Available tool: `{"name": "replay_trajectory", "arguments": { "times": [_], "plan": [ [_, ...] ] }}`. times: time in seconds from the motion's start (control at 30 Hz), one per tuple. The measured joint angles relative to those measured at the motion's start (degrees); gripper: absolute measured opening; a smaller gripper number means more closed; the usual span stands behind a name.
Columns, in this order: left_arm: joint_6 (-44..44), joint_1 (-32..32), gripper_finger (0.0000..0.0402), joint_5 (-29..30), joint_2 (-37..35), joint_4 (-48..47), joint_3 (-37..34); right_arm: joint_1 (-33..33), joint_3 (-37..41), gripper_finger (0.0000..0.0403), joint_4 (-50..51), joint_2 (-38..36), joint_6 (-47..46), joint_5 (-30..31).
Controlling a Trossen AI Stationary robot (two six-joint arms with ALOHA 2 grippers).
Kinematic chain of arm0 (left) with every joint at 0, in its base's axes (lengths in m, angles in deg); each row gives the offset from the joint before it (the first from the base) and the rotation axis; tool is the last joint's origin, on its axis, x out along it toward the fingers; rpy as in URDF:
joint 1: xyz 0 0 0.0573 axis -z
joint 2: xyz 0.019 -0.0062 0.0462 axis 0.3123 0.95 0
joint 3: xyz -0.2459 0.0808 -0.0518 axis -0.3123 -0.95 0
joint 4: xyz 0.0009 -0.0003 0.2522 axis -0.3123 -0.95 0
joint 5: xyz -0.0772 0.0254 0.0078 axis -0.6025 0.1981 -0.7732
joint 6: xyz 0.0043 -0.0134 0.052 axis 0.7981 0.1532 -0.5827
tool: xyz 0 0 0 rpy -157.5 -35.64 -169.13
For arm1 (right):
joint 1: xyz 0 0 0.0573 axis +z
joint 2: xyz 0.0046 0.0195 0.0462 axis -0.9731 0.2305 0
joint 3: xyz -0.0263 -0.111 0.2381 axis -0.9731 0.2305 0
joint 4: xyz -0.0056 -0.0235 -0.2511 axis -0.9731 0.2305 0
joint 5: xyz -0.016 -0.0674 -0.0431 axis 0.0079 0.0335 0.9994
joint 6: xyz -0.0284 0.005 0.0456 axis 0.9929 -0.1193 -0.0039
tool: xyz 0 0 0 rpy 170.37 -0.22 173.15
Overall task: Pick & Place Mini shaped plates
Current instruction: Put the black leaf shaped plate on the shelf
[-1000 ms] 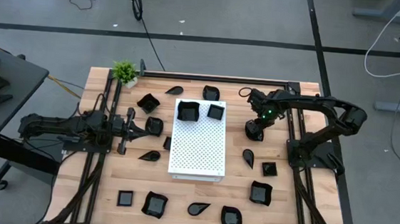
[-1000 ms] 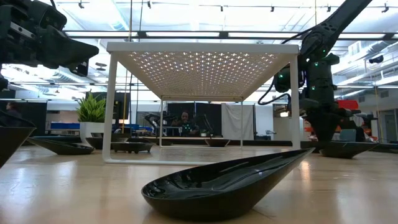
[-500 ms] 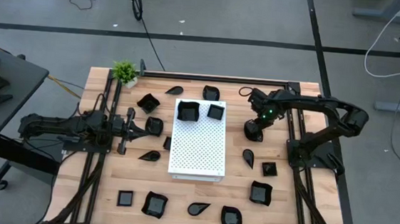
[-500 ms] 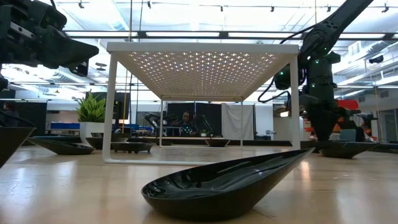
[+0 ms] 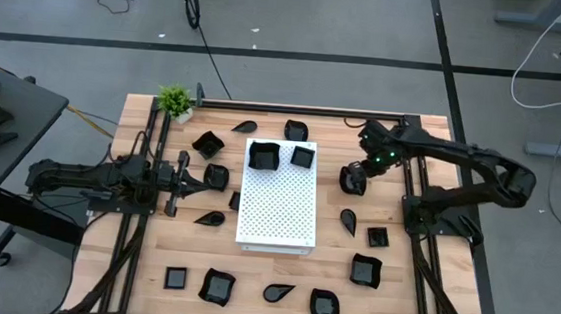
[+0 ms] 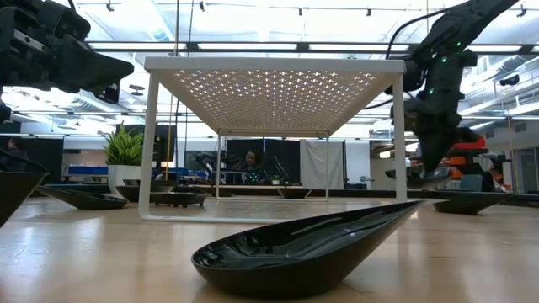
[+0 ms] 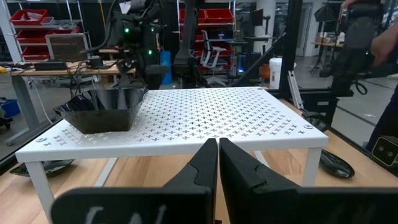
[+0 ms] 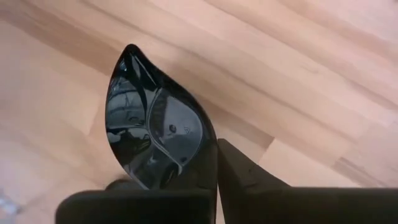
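The right pincer [image 5: 355, 179] pinches the rim of a glossy black teardrop-shaped mini plate [image 8: 155, 134], lifted above the wooden table [image 5: 282, 267] just right of the white perforated board [image 5: 278, 212]. Carry it level, then release gently. The left pincer [image 7: 217, 149] waits, pressed together.

The right gripper [image 5: 354, 180] hung raised, its fingers pinched tight; the left gripper [image 5: 190, 179] hung higher, fingers together.

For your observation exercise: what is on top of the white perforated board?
Two black mini plates sit at the white board's far end; the rest is bare. What lies beneath the board is hidden from above.
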Motion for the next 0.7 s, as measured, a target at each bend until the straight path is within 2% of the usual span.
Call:
{"name": "replay_trajectory", "arguments": {
  "times": [0.3,0.53,0.7],
  "plan": [
    [0.0,0.0,0.0021,0.0,0.0,0.0,0.0,0.1,-1.3,0.0001,1.9,-9.0,-5.0,-6.7],
    [0.0,0.0,0.0021,0.0,0.0,0.0,0.0,1.1,-9.9,0.0,8.0,-11.6,-5.8,-7.1],
    [0.0,0.0,0.0021,0.0,0.0,0.0,0.0,5.3,-17.7,0.0,8.8,-10.8,-7.4,-7.2]
  ]
}}
